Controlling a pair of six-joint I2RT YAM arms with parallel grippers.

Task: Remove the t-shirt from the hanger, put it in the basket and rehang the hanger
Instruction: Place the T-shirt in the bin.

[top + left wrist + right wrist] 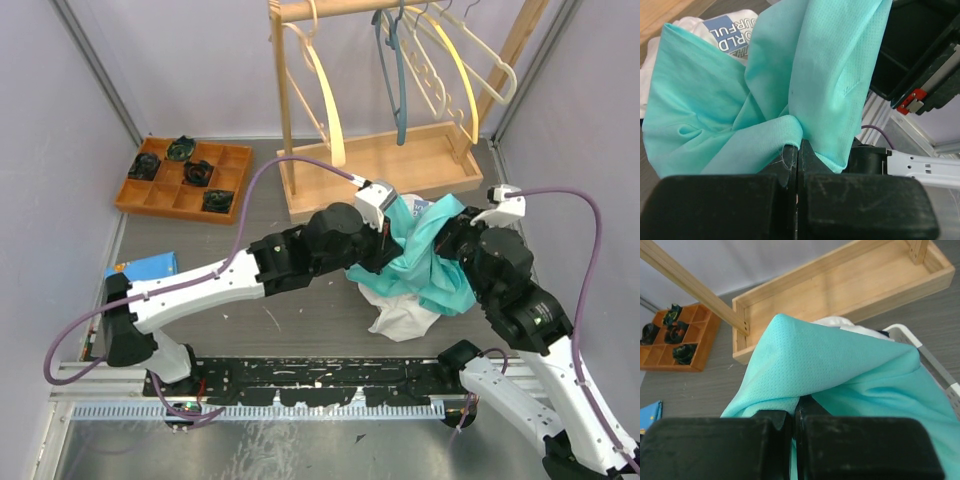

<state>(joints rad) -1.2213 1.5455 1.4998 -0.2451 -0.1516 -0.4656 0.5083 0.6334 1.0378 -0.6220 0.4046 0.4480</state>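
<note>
L gripper (797,146) and R gripper (794,409) each pinch the teal t-shirt (432,262), bunched just in front of wooden rack (400,168). Prob. off its hanger already; folds could hide one.

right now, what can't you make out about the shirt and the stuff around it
- Any hanger inside the teal t-shirt: none shows in any view, and the bunched fabric would cover it.
- Print on the white garment: left wrist view, a teal fold cuts off the lettering.
- Dark objects in the wooden tray: top view, too small to identify.
- Blue item: right wrist view, cut off by the left edge.
</note>
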